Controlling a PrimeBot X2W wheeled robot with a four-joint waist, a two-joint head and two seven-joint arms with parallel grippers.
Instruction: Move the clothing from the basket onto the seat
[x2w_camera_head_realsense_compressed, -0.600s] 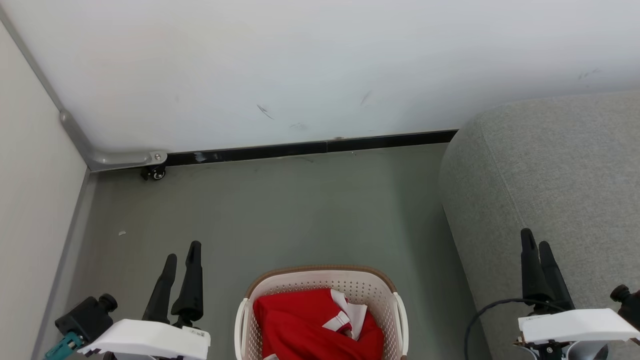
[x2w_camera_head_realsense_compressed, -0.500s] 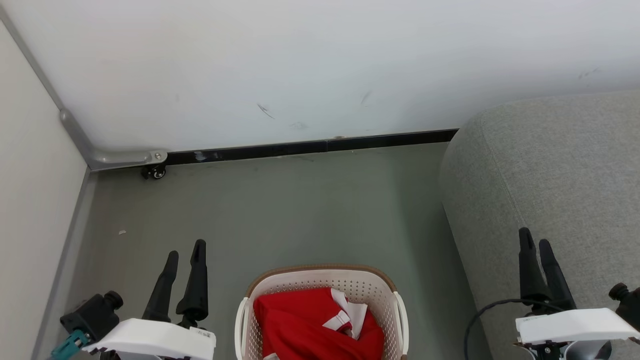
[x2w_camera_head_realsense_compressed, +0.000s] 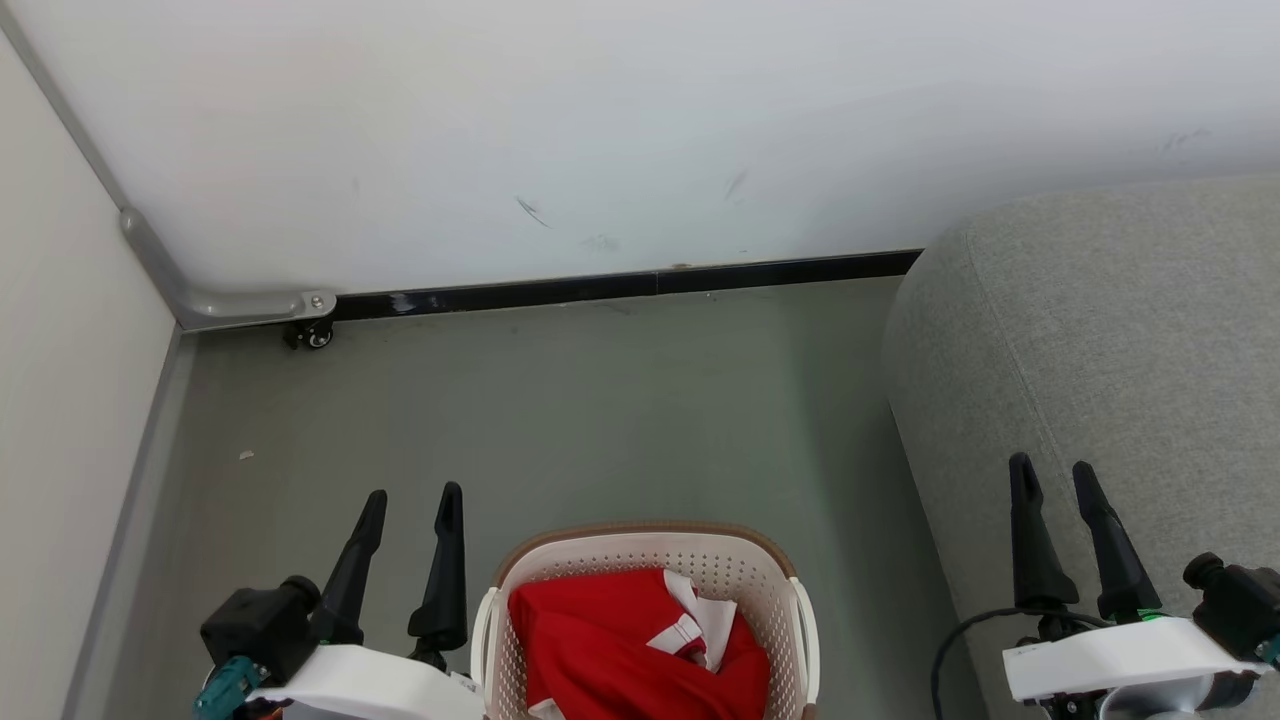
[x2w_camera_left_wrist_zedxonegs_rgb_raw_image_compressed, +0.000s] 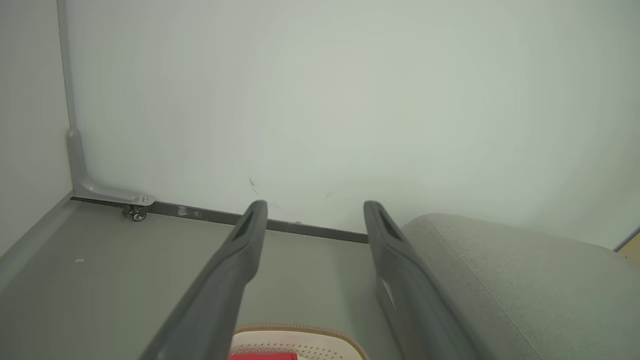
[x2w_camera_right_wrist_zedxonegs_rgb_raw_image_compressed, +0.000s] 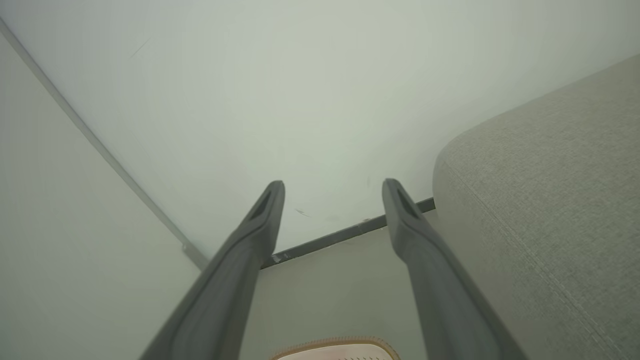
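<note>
The cream perforated basket (x2w_camera_head_realsense_compressed: 640, 550) with a brown rim stands on the floor at the bottom centre of the head view, and bright red clothing (x2w_camera_head_realsense_compressed: 600, 640) with white trim lies bunched inside it. The light-grey seat (x2w_camera_head_realsense_compressed: 1100, 330) rises to the right. My left gripper (x2w_camera_head_realsense_compressed: 413, 497) hangs open just left of the basket, holding nothing. My right gripper (x2w_camera_head_realsense_compressed: 1052, 472) is open over the seat's near edge, also holding nothing. In the left wrist view the open left gripper (x2w_camera_left_wrist_zedxonegs_rgb_raw_image_compressed: 315, 206) frames the basket rim (x2w_camera_left_wrist_zedxonegs_rgb_raw_image_compressed: 295, 332) and a sliver of red clothing (x2w_camera_left_wrist_zedxonegs_rgb_raw_image_compressed: 262, 356); in the right wrist view the open right gripper (x2w_camera_right_wrist_zedxonegs_rgb_raw_image_compressed: 334, 184) sits above the basket rim (x2w_camera_right_wrist_zedxonegs_rgb_raw_image_compressed: 335, 345).
A white wall (x2w_camera_head_realsense_compressed: 600, 130) with a black baseboard (x2w_camera_head_realsense_compressed: 620, 287) closes the far side. A cream panel (x2w_camera_head_realsense_compressed: 60, 400) stands on the left, with a grey bracket and a small caster (x2w_camera_head_realsense_compressed: 312, 336) at the corner. Grey floor (x2w_camera_head_realsense_compressed: 560, 420) lies open between basket and wall.
Both grippers' fingers have stayed wide apart. The left gripper has shifted right, closer to the basket; the right one has shifted slightly left.
</note>
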